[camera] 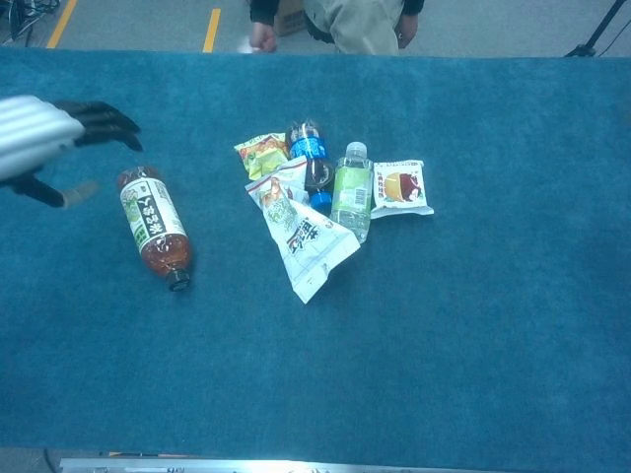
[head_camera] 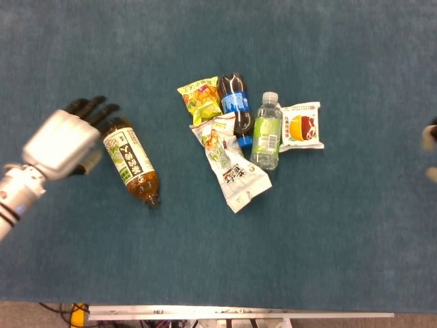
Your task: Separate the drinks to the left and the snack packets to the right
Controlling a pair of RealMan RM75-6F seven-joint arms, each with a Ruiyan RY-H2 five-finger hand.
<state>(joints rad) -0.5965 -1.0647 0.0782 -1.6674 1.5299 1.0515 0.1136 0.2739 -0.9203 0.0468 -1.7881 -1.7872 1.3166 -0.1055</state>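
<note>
A brown tea bottle (head_camera: 132, 162) (camera: 155, 227) lies alone on the blue table at the left, its cap towards the front. My left hand (head_camera: 63, 141) (camera: 44, 138) hovers just left of it with fingers spread, holding nothing. In the middle sit a cola bottle (head_camera: 234, 109) (camera: 313, 163) and a green-labelled water bottle (head_camera: 267, 132) (camera: 351, 190), among a yellow snack packet (head_camera: 198, 100) (camera: 262, 154), a long white packet (head_camera: 232, 167) (camera: 301, 232) and a white-and-red packet (head_camera: 301, 126) (camera: 400, 187). My right hand (head_camera: 430, 135) is a blur at the right edge of the head view.
A person (camera: 360, 20) stands beyond the far edge of the table. A metal rail (head_camera: 239, 314) runs along the front edge. Bare blue cloth (head_camera: 355, 225) covers the right and front of the table.
</note>
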